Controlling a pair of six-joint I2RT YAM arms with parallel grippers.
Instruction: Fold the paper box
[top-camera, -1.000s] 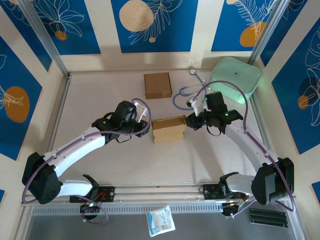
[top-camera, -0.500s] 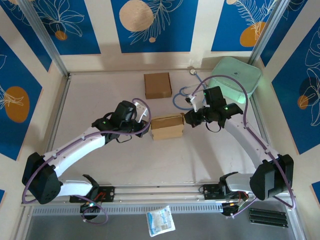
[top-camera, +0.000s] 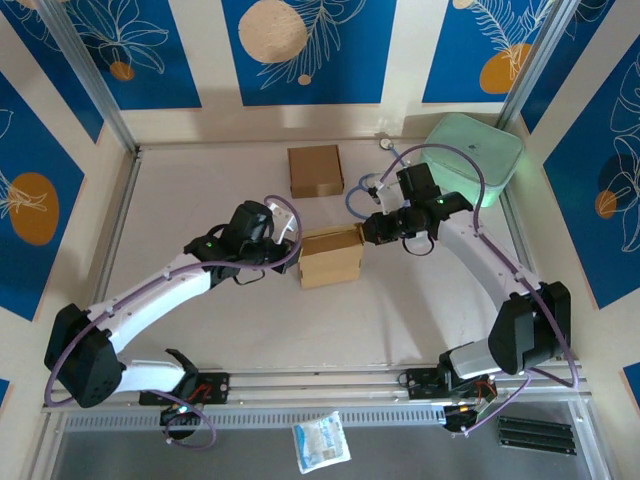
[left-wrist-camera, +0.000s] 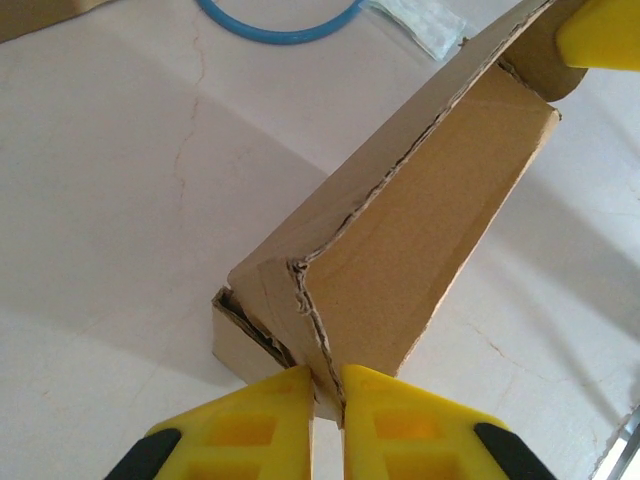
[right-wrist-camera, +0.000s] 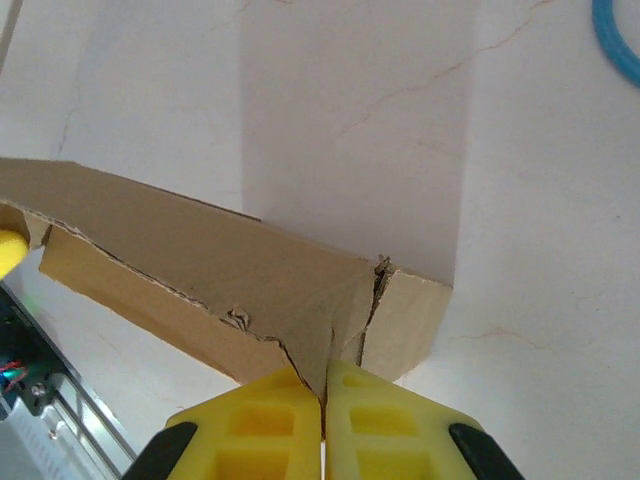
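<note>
Lying near the middle of the pale table (top-camera: 200, 200), the brown cardboard paper box (top-camera: 331, 262) has its long axis running roughly from 9 to 3 o'clock in the top view, with the 3 o'clock end angled slightly toward the far wall. The left gripper (left-wrist-camera: 325, 382) is pinched on the torn cardboard edge at the box's 9 o'clock end. The right gripper (right-wrist-camera: 322, 385) is clamped on the corner flap at its 3 o'clock end. A flat brown cardboard square (top-camera: 316, 170) lies at 12 o'clock, well apart.

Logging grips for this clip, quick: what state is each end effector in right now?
Left end effector: closed, pinching a corner edge of the box.
Right end effector: closed, pinching the box at its other end.
</note>
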